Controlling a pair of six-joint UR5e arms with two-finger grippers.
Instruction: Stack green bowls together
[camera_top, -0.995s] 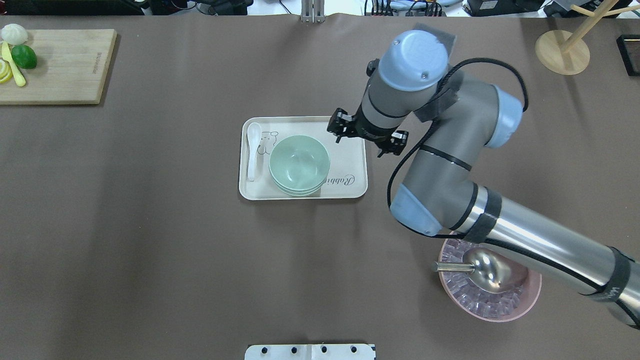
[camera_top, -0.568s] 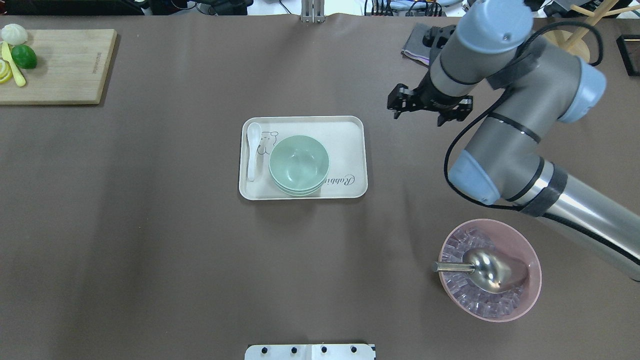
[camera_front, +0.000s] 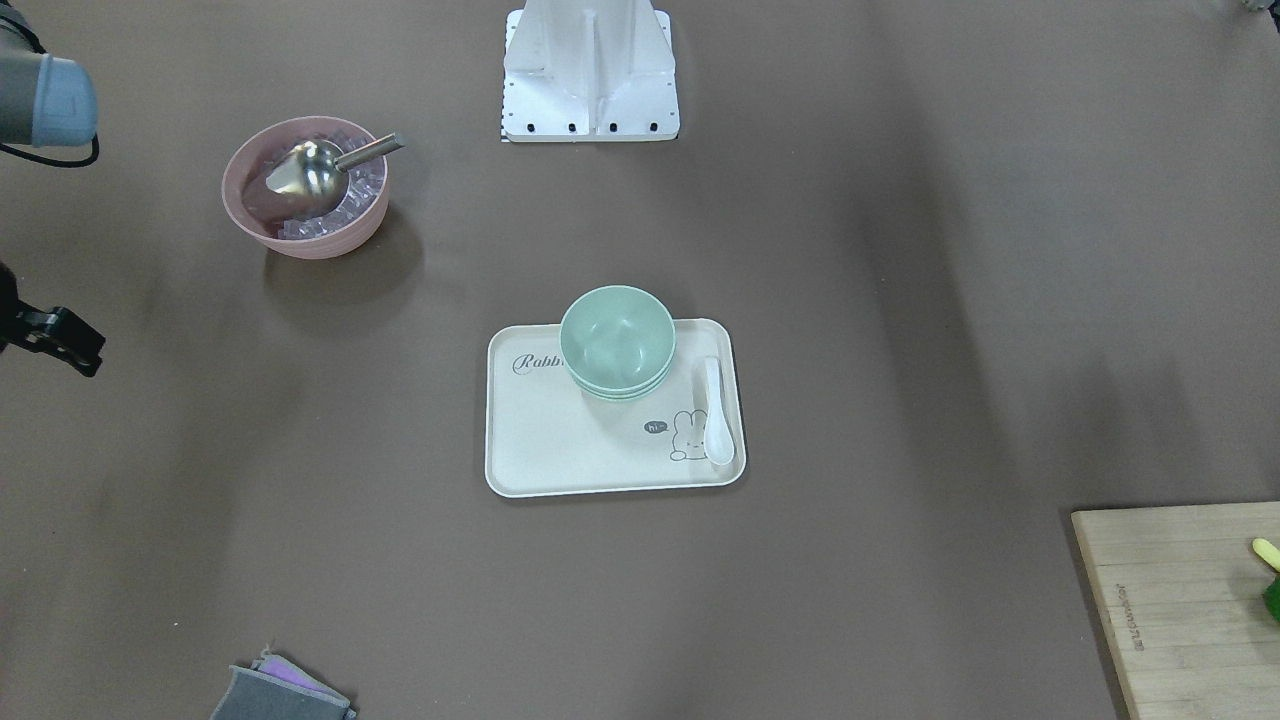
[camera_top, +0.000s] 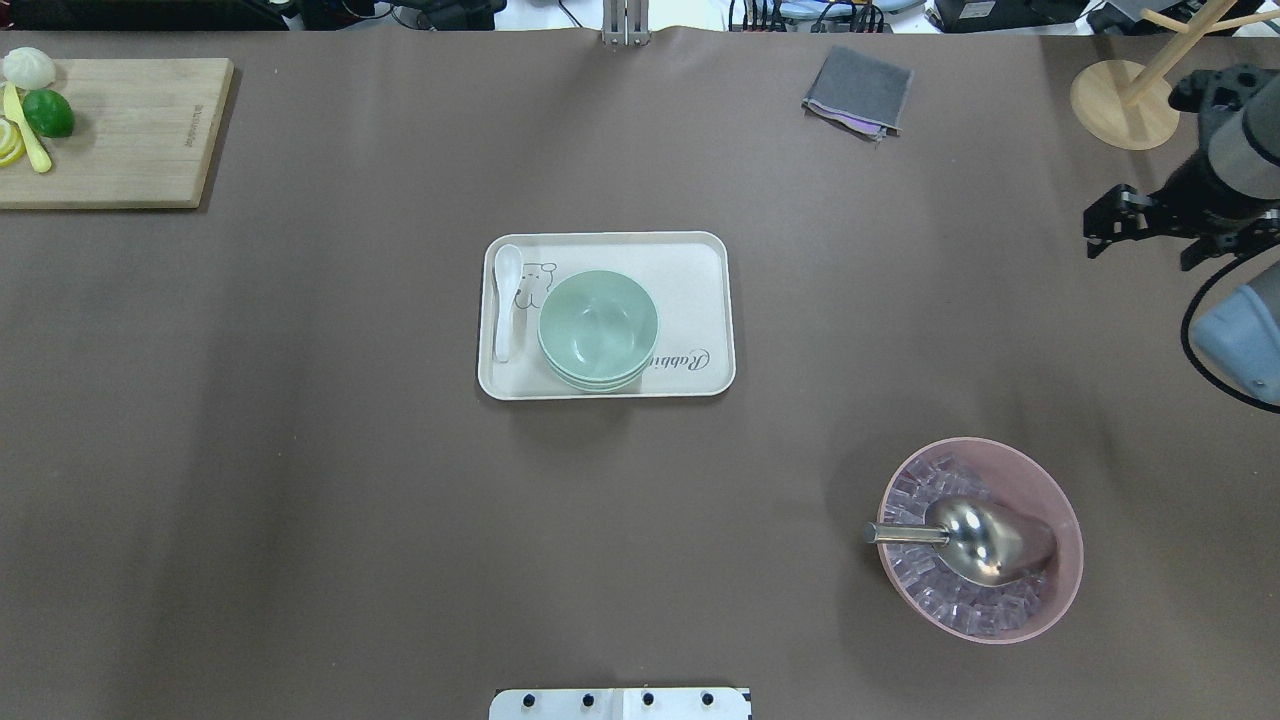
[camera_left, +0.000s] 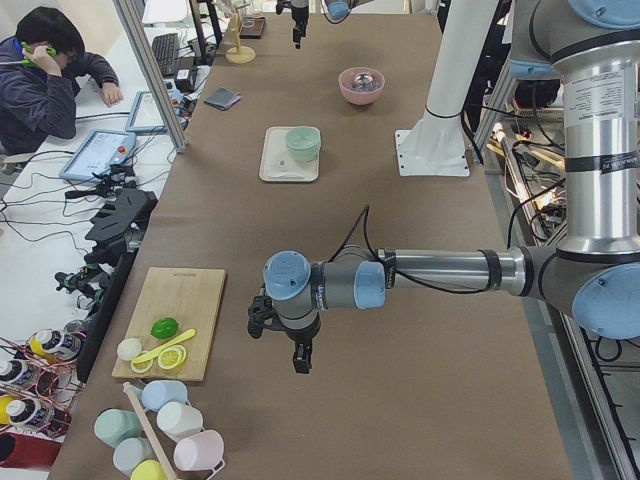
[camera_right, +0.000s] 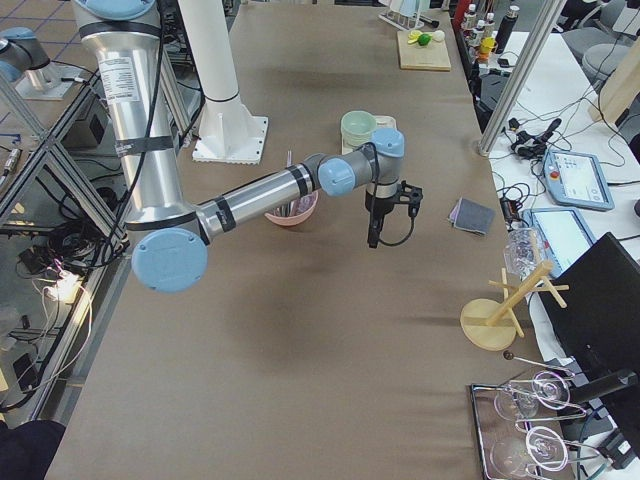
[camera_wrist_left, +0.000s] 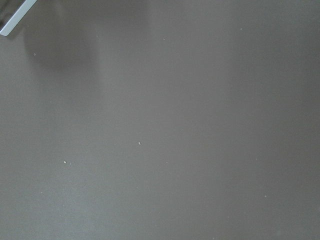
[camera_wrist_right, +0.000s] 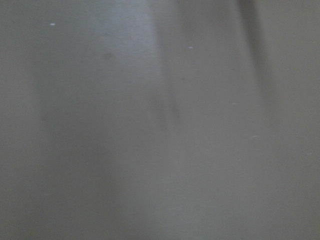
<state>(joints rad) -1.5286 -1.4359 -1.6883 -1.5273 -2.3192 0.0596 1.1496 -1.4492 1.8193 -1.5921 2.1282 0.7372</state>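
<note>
Nested green bowls (camera_top: 598, 325) on the tray (camera_top: 700, 290) (mid-table); right gripper (camera_right: 373, 238) well apart over the table (camera_top: 300, 450), openness I cannot tell.

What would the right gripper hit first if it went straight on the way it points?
The right gripper points straight down, so probably just the bare table cover; its wrist view shows nothing else beneath.

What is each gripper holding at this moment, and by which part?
Nothing is held. The right gripper hangs empty over the table, and the left gripper shows nothing in it either. The green bowls sit stacked on the tray.
</note>
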